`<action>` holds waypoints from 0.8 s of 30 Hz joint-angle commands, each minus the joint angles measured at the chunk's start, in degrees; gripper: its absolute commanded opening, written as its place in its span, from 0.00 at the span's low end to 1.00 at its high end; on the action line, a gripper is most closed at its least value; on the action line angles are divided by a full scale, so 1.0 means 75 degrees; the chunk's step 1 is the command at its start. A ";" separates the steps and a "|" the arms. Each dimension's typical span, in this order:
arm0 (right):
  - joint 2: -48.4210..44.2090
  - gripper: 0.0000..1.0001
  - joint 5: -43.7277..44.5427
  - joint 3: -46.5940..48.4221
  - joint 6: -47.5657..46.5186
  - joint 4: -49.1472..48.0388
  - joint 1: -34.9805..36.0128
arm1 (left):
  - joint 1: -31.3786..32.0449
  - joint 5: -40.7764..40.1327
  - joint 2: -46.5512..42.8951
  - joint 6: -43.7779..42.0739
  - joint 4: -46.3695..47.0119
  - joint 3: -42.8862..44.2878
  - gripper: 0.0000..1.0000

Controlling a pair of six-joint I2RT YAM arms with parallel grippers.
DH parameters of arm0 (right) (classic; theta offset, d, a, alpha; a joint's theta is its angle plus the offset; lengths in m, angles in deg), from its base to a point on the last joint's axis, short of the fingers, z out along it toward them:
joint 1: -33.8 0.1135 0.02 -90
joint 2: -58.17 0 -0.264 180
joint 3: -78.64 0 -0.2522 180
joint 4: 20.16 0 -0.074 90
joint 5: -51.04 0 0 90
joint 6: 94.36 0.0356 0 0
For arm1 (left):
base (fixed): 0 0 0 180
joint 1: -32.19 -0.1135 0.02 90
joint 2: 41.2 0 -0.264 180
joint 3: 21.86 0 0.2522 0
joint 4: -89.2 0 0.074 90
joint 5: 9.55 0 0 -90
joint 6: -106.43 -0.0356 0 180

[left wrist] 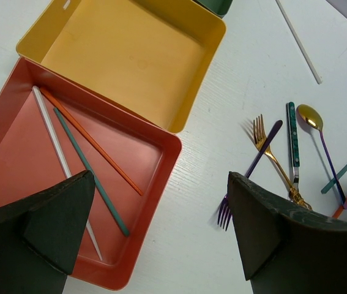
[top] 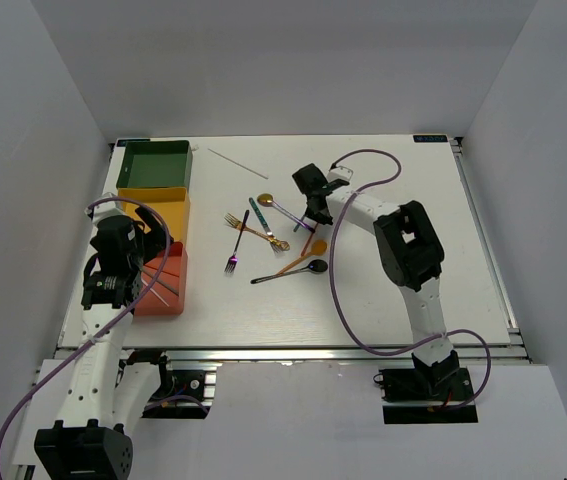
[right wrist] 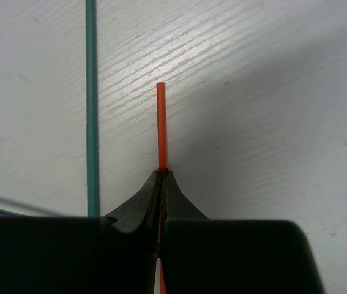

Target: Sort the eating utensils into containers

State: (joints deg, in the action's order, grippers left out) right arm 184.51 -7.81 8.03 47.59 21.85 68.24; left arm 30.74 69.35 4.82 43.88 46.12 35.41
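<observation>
Near the table's middle, right gripper (right wrist: 161, 174) reaching down, pinching an orange chopstick (right wrist: 160, 125), left gripper (left wrist: 161, 233) spread wide above the orange-red tray (left wrist: 138, 160).

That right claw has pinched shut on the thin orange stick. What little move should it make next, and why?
Probably lift straight up a little. The right gripper is shut on the orange chopstick, which looks to be lying on the table beside a teal chopstick. Raising it clears the neighbours before carrying it to the orange-red tray, where other chopsticks lie.
</observation>
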 commanded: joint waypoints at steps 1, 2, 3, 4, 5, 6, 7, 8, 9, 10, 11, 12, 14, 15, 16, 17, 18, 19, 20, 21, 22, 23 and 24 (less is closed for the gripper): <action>-0.0392 0.00 0.0462 -0.0247 0.0363 0.0323 -0.0138 | 0.0041 0.0038 -0.0136 -0.0061 0.0101 -0.0047 0.98; -0.0544 0.00 0.0649 -0.0259 0.0387 0.0358 -0.0138 | 0.0053 0.0038 -0.0136 -0.0061 0.0101 -0.0047 0.98; -0.0603 0.00 0.0743 -0.0224 0.0352 0.0382 -0.0138 | 0.0053 0.0026 -0.0136 -0.0061 0.0089 -0.0047 0.98; -0.0662 0.00 0.0814 -0.0178 0.0363 0.0463 -0.0138 | 0.0053 0.0026 -0.0136 -0.0061 0.0089 -0.0047 0.98; -0.0755 0.00 0.0977 -0.0131 0.0352 0.0557 -0.0138 | 0.0042 0.0014 -0.0136 -0.0061 0.0089 -0.0059 0.98; -0.0814 0.00 0.1060 -0.0084 0.0340 0.0708 -0.0138 | 0.0041 0.0014 -0.0136 -0.0061 0.0089 -0.0059 0.98; -0.0861 0.00 0.1095 -0.0025 0.0317 0.0768 -0.0138 | 0.0053 0.0014 -0.0136 -0.0050 0.0089 -0.0059 0.98; -0.0978 0.00 0.1223 -0.0036 0.0305 0.0815 -0.0150 | 0.0053 0.0014 -0.0124 -0.0049 0.0101 -0.0059 0.98; -0.1037 0.00 0.1259 -0.0060 0.0258 0.0827 -0.0138 | 0.0042 0.0014 -0.0136 -0.0049 0.0089 -0.0059 0.98; -0.1084 0.00 0.1318 -0.0095 0.0200 0.0885 -0.0127 | 0.0053 0.0014 -0.0124 -0.0049 0.0089 -0.0059 0.98; -0.1154 0.00 0.1434 -0.0107 0.0199 0.0955 -0.0127 | 0.0042 0.0003 -0.0113 -0.0049 0.0089 -0.0047 0.98; -0.1201 0.00 0.1505 -0.0130 0.0234 0.1026 -0.0127 | 0.0053 0.0002 -0.0113 -0.0049 0.0089 -0.0059 0.98; -0.1434 0.00 0.1529 -0.0305 0.0270 0.1038 -0.0127 | 0.0053 0.0014 -0.0101 -0.0038 0.0101 -0.0047 0.98; -0.1540 0.00 0.1495 -0.0422 0.0235 0.0934 -0.0127 | 0.0065 0.0049 -0.0136 -0.0038 0.0112 -0.0047 0.98; -0.1692 0.00 0.1459 -0.0574 0.0084 0.0585 -0.0115 | 0.0053 0.0177 -0.0148 -0.0049 0.0124 -0.0047 0.98; -0.2030 0.00 0.1297 -0.0912 -0.0022 0.0372 -0.0115 | 0.0042 0.0317 -0.0159 -0.0049 0.0206 -0.0059 0.98; -0.2219 0.00 0.1109 -0.1113 -0.0186 0.0092 -0.0080 | 0.0041 0.0528 -0.0183 -0.0061 0.0299 -0.0082 0.98; -0.2430 0.00 0.0829 -0.1335 -0.0431 -0.0677 -0.0022 | 0.0065 0.0878 -0.0206 -0.0061 0.0405 -0.0117 0.98; -0.2803 0.00 0.0142 -0.1755 -0.0944 -0.1033 0.0049 | 0.0065 0.1972 -0.0229 -0.0073 0.0742 -0.0222 0.98; -0.2958 0.00 -0.0178 -0.1898 -0.1181 -0.1291 0.0281 | 0.0053 0.2679 -0.0230 -0.0003 0.1001 -0.0316 0.98; -0.3122 0.00 -0.0495 -0.2016 -0.1392 -0.1468 0.0434 | 0.0065 0.3521 -0.0218 0.0090 0.1293 -0.0409 0.98; -0.3402 0.00 -0.1264 -0.2237 -0.1719 -0.1795 0.0552 | 0.0065 0.5200 -0.0172 0.0277 0.2108 -0.0700 0.98; -0.3567 0.00 -0.1643 -0.2402 -0.1769 -0.1949 0.0832 | 0.0065 0.5983 -0.0136 0.0928 0.2708 -0.0877 0.98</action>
State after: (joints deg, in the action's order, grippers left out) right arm 162.55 -9.08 -7.79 40.53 16.58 69.83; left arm 30.87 88.92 3.83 45.32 54.51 31.98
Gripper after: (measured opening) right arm 0.008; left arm 0.979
